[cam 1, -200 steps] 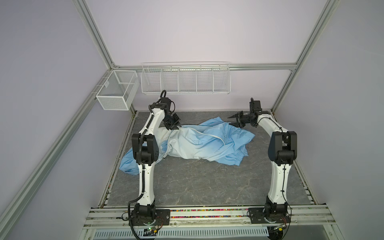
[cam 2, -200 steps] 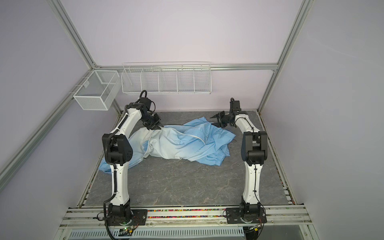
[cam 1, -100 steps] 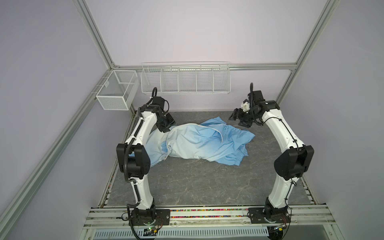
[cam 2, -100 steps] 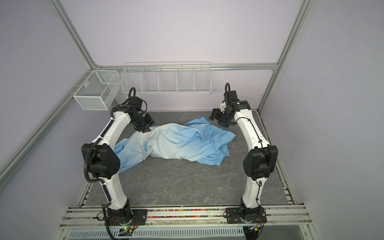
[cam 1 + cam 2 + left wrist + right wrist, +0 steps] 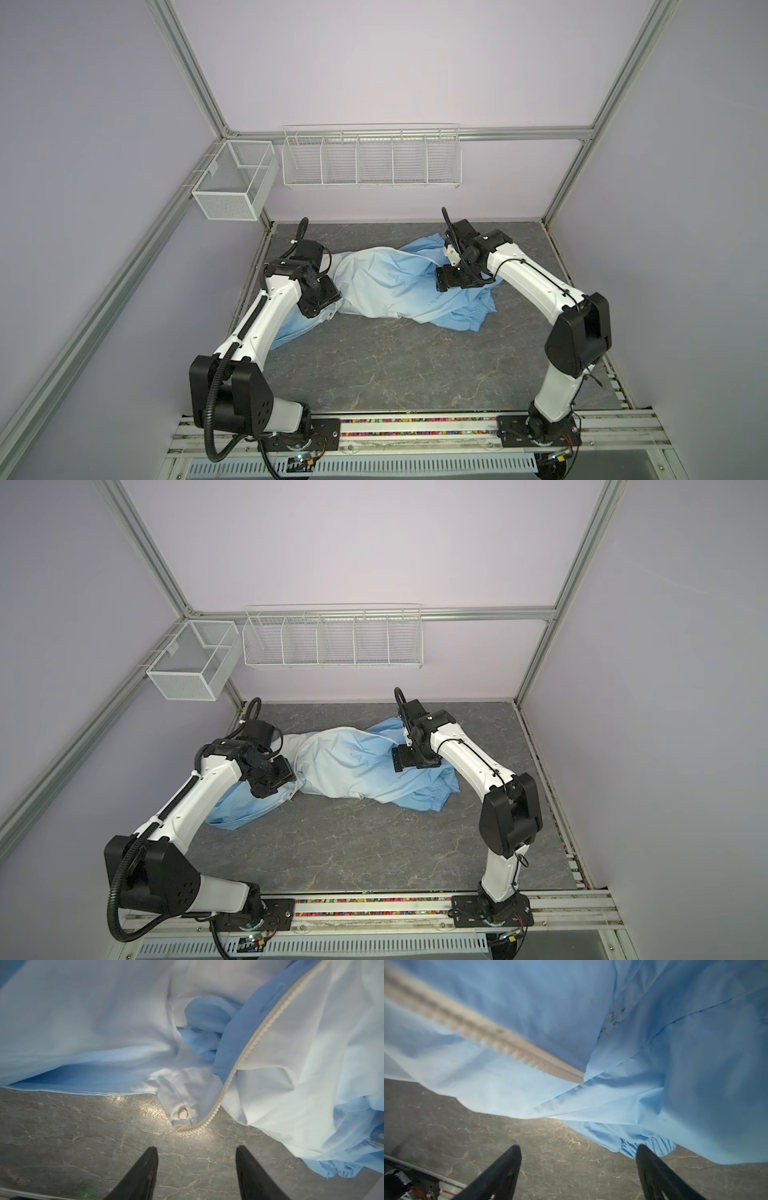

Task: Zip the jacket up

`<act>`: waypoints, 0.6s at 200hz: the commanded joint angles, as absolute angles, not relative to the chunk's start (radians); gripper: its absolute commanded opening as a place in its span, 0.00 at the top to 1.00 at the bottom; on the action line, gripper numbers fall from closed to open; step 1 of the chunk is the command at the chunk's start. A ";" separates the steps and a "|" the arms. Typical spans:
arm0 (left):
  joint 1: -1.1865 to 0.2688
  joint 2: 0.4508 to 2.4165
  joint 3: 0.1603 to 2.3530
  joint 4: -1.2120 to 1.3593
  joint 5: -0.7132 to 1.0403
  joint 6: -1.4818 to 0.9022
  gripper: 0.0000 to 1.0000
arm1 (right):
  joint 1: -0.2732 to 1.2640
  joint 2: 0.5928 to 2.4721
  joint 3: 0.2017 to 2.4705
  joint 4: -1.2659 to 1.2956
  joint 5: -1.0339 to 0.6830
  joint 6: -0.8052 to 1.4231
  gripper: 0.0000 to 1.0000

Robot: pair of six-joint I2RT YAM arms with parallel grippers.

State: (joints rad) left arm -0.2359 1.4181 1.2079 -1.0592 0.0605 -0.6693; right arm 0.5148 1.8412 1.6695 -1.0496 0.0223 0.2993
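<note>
Quick look from my end: the jacket (image 5: 386, 286) (image 5: 345, 766) is lying crumpled on the far half of the table (image 5: 395, 365), between the two arms, in both top views. It's pale whitish in the middle and a stronger blue at both ends.

The left pincer (image 5: 195, 1148) has its jaws spread with nothing between them. It's over bare table, just short of a jacket corner. That corner has a small round snap stud (image 5: 182, 1114), and the cream zipper (image 5: 255, 1036) runs away from it along the fabric edge. I only see a single row of teeth there, not meshed with anything.

The right pincer (image 5: 578, 1147) is spread wide too, also empty, over bare table at the jacket's other end. One finger (image 5: 654, 1167) sits just beside a gathered elastic cuff (image 5: 652, 1145). Another stretch of zipper (image 5: 483, 1032) crosses the fabric further in, blurry, with teeth on one side.
</note>
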 commanded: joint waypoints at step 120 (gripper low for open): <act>-0.307 1.621 1.214 -1.005 -0.204 -0.628 0.78 | 0.472 2.052 1.936 -1.073 0.054 0.334 0.54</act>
State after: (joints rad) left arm -0.3145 1.5414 1.1233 -0.9623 -0.1146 -0.6312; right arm 0.4793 2.0151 1.8984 -1.0378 0.0589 0.3355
